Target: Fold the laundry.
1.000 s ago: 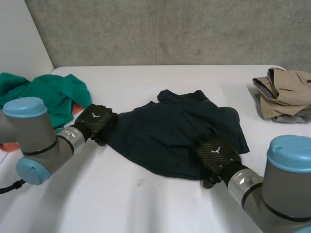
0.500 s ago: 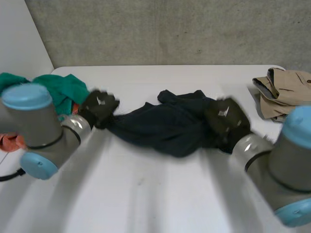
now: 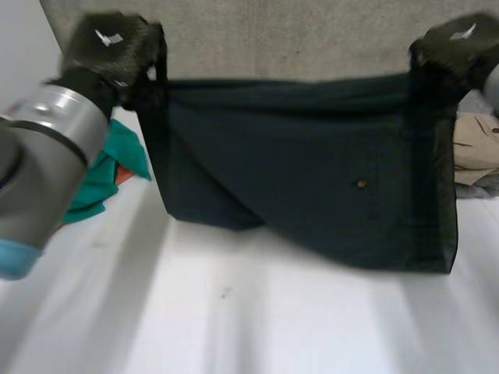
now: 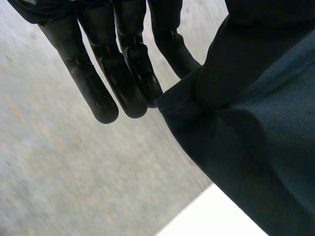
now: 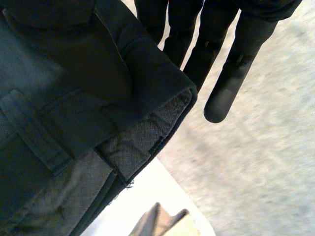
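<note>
A dark navy garment [image 3: 312, 171] hangs in the air above the white table [image 3: 234, 312], stretched wide by its upper edge. My left hand [image 3: 109, 43] holds its upper left corner and my right hand [image 3: 460, 43] its upper right corner, both raised high. In the left wrist view the cloth [image 4: 256, 128] bunches beside my straight fingers [image 4: 106, 73], pinched at the hand. In the right wrist view a hemmed corner with a belt loop [image 5: 74, 108] is pinched beside my fingers [image 5: 231, 59]. The garment's lower edge hangs just above the table.
A green cloth pile [image 3: 109, 167] with something orange [image 3: 123, 173] lies at the table's left side. Folded beige clothes [image 3: 475, 148] sit at the right edge, and their tip [image 5: 157, 223] lies below my right hand. A concrete wall [image 3: 273, 39] stands behind.
Both hands closed on the garment on the table, then rose and spread apart, lifting it off the table and stretching it out in the air.
</note>
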### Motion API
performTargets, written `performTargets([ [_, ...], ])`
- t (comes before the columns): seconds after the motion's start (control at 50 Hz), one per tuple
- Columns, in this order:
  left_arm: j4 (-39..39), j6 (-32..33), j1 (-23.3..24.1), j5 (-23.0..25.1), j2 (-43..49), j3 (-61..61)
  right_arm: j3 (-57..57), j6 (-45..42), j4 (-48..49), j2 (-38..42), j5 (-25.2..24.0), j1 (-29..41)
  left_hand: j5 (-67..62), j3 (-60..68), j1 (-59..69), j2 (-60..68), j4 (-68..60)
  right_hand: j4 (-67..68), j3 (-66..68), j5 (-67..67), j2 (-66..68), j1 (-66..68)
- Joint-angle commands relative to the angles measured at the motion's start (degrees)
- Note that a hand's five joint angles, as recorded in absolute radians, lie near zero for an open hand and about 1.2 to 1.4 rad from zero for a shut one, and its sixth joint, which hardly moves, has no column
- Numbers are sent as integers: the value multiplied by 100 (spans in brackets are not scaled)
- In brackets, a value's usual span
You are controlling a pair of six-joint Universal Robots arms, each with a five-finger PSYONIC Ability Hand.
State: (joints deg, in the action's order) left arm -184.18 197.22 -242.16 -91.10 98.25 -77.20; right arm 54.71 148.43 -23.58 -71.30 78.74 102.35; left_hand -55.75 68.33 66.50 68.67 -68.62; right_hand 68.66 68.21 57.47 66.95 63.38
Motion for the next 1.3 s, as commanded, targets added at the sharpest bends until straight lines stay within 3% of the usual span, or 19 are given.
performTargets([
  [0.02, -512, 19, 28, -65, 1588, 1230, -223, -112, 1011, 1055, 264, 391, -1425, 1167, 1350, 1133, -1138, 1134, 1179, 1253, 1305, 1662],
  [0.12, -1435, 124, 28, -188, 2136, 2471, -671, 11, 2882, 1337, 1054, 541, -1425, 1167, 1350, 1133, -1138, 1134, 1179, 1253, 1305, 1662],
  [0.14, -1663, 168, 20, -223, 2171, 2647, -767, 37, 3625, 1329, 1221, 602, -1425, 1167, 1350, 1133, -1138, 1134, 1179, 1253, 1305, 1662],
  [0.2, -2647, 300, 2, -382, 2172, 3026, -812, 72, 5006, 1250, 1249, 742, -1425, 1167, 1350, 1133, -1138, 1134, 1179, 1253, 1305, 1662],
  [0.26, -3290, 300, -42, -487, 2075, 3071, -804, 116, 5600, 1145, 1214, 874, -1425, 1167, 1350, 1133, -1138, 1134, 1179, 1253, 1305, 1662],
  [0.34, -3257, 309, -33, -751, 1856, 2860, -909, 248, 5637, 1100, 1170, 910, -1425, 1167, 1350, 1133, -1138, 1134, 1179, 1253, 1305, 1662],
  [0.5, -2799, 309, 178, -857, 1442, 1253, -848, 459, 4899, 1565, 784, 892, -1425, 1167, 1350, 1133, -1138, 1134, 1179, 1253, 1305, 1662],
  [0.62, -2589, 309, 336, -848, 1433, 110, -576, 459, 3941, 2286, 160, 857, -1425, 1167, 1350, 1133, -1138, 1134, 1179, 1253, 1305, 1662],
  [0.8, -999, 265, 582, -901, 1697, -1059, 505, -155, 2728, 2577, -43, 945, -1425, 1167, 1350, 1133, -1138, 1134, 1179, 1253, 1305, 1662],
  [0.94, -181, 300, 538, -883, 784, -1798, 2059, -824, 1570, 1086, -17, 875, -1425, 1167, 1350, 1133, -1138, 1134, 1179, 1253, 1305, 1662],
  [1.04, 469, 361, 573, -866, 99, -2132, 2773, -903, 804, 460, -52, 848, -1425, 1167, 1350, 1133, -1138, 1134, 1179, 1253, 1305, 1662],
  [1.12, 1479, 449, 626, -813, -464, -2343, 3247, -1157, 127, -111, -69, 814, -1425, 1167, 1350, 1133, -1138, 1134, 1179, 1253, 1305, 1662],
  [1.2, 2604, 642, 968, -743, -720, -2431, 3932, -2166, -611, -692, -69, 515, -1425, 1167, 1350, 1133, -1138, 1134, 1179, 1253, 1305, 1662],
  [1.3, 3448, 695, 1960, -558, -746, -2388, 4750, -3336, -1271, -1228, -96, 295, -1425, 1167, 1350, 1133, -1138, 1134, 1179, 1253, 1305, 1662],
])
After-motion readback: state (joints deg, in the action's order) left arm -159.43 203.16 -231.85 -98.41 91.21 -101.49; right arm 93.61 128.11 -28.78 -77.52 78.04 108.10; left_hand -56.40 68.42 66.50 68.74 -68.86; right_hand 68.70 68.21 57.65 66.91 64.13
